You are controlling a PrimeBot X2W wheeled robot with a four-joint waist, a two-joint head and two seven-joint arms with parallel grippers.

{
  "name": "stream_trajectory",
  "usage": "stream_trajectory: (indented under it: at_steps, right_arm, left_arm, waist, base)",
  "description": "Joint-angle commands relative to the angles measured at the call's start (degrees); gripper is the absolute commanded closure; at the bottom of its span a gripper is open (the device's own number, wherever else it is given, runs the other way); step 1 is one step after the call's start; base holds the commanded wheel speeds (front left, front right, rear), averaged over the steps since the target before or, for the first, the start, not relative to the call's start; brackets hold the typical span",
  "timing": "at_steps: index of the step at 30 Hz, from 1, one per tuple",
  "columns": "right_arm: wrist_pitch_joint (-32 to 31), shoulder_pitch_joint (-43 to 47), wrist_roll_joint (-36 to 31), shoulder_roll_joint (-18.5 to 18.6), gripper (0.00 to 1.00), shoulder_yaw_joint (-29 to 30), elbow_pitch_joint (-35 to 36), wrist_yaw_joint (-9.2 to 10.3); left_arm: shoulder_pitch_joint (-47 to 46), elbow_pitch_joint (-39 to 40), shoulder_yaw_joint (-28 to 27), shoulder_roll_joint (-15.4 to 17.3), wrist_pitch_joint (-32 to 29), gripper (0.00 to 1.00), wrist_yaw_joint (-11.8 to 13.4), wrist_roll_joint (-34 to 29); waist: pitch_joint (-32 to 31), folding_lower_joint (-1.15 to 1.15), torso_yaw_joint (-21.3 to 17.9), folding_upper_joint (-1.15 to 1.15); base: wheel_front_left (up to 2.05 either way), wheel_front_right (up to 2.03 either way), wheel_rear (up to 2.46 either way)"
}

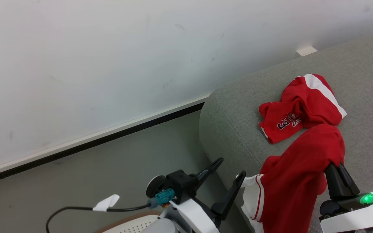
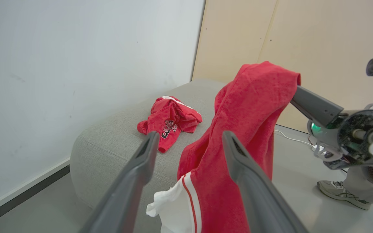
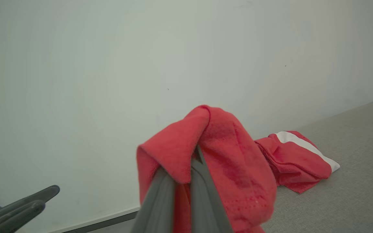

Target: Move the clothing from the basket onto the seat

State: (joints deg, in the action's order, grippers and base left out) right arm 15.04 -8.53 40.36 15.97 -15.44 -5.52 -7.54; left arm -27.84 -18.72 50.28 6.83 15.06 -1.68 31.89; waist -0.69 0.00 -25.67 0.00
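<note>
A red jersey (image 1: 290, 119) with dark lettering and a 3 lies crumpled on the grey sofa (image 1: 238, 106). My right gripper (image 1: 333, 166) is shut on a second red garment (image 1: 296, 181) with white striped trim. This garment hangs over the sofa's front edge. The right wrist view shows the right gripper (image 3: 194, 155) pinching a fold of the hanging garment (image 3: 235, 161), with the jersey (image 3: 296, 158) beyond it. My left gripper (image 1: 230, 169) stands open and empty just left of the hanging cloth. From the left wrist, the left gripper (image 2: 190, 134) frames the garment (image 2: 254, 106). The basket's (image 1: 131, 225) rim peeks in at the bottom edge.
A white wall with a dark skirting line runs behind the sofa. A black cable with a white tag (image 1: 107, 202) trails over the grey floor. A person's shoe (image 2: 338, 191) stands on the floor beyond my right arm. A small white block (image 1: 306, 50) sits behind the sofa.
</note>
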Motion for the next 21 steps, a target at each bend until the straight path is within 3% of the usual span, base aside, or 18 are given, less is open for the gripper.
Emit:
stream_trajectory:
  at_steps: [1, 10, 21]
  right_arm:
    - [0.2, 0.1, 0.6, 0.5, 1.0, 0.1, 0.5, 0.11]
    - [-0.7, -3.5, 1.8, 2.6, 1.0, -1.5, 1.7, 0.11]
    - [-2.7, -18.4, 4.0, 11.4, 1.0, 2.2, 2.8, 0.12]
  left_arm:
    - [0.6, 0.0, -0.5, 0.1, 0.1, 0.0, -0.1, -1.0]
    - [1.3, -0.4, -1.9, -0.7, 0.1, 0.0, -1.0, -2.0]
    - [-3.0, -0.7, -1.4, 0.3, -1.3, 0.0, -1.2, -4.1]
  waist:
    - [0.1, 0.0, -0.5, 0.0]
    - [0.8, 0.0, -1.1, 0.0]
    - [9.7, 0.0, 2.5, 0.0]
  base:
    - [0.0, 0.0, 0.0]
    - [0.0, 0.0, 0.0]
    - [0.0, 0.0, 0.0]
